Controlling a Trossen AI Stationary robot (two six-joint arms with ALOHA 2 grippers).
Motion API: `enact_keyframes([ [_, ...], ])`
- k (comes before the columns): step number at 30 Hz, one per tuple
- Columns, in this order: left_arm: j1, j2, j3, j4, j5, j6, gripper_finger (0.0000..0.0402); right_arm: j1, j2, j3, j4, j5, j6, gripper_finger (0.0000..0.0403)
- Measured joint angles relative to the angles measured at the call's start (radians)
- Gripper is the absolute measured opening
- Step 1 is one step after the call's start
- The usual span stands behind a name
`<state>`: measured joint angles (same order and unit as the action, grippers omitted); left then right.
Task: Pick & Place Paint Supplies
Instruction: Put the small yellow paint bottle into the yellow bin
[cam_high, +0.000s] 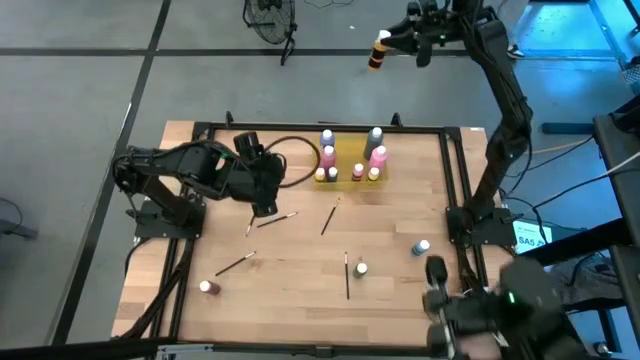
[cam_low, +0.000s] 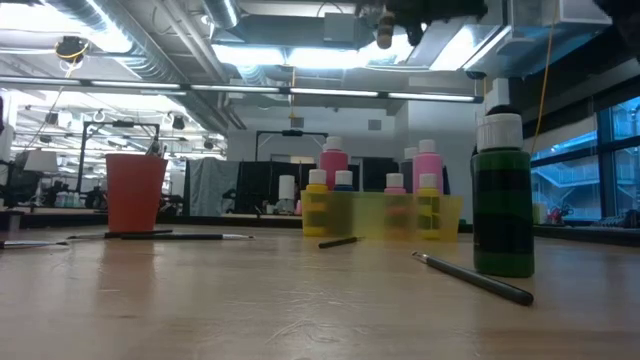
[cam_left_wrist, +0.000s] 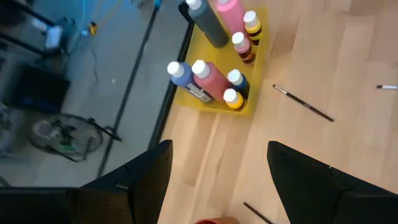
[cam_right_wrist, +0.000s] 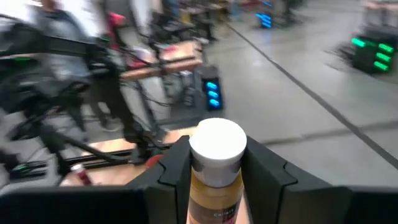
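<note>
My right gripper (cam_high: 381, 48) is raised high above the table's far side, shut on a yellow-orange paint bottle with a white cap (cam_right_wrist: 216, 144), also seen at the top of the low view (cam_low: 384, 28). A yellow tray (cam_high: 349, 152) near the far edge holds several white-capped bottles, pink, blue, grey and yellow (cam_left_wrist: 211, 78). Thin dark paintbrushes lie flat on the wood (cam_high: 328, 220) (cam_high: 347, 276) (cam_high: 234, 265) (cam_high: 274, 220). Small bottles stand loose near the front (cam_high: 207, 287) (cam_high: 360, 269) (cam_high: 421, 247). My left gripper (cam_left_wrist: 217, 180) is open, hovering over the table left of the tray (cam_high: 262, 196). My right gripper pinches the yellow-orange bottle between its two fingers (cam_right_wrist: 177, 165), on the body just below the white cap (cam_right_wrist: 211, 183). The bottle is lifted clear, far above the table; its lower part is out of the picture.
A red cup (cam_low: 135, 190) stands on the table's left part, with a brush (cam_low: 185, 236) lying beside it. A dark green bottle (cam_low: 503, 205) stands near the low camera with a brush (cam_low: 475, 278) in front. A black cord loops (cam_high: 292, 160) left of the tray. Black frame rails edge the table (cam_high: 455, 180).
</note>
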<state>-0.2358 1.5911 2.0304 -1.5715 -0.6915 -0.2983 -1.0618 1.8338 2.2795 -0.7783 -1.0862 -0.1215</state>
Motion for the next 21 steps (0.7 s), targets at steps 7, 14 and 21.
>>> enact_keyframes([
  [7,0.037,-0.002,0.000,0.000,0.013,-0.099,0.0258,-0.085,0.152,0.000,0.214,-0.351,-0.004,0.0110],
  [14,0.102,-0.003,0.000,0.010,0.023,-0.195,0.0258,-0.102,0.286,0.000,0.386,-0.485,0.015,0.0110],
  [21,0.165,-0.003,0.001,0.101,0.063,-0.213,0.0258,-0.096,0.370,0.000,0.394,-0.484,-0.039,0.0110],
])
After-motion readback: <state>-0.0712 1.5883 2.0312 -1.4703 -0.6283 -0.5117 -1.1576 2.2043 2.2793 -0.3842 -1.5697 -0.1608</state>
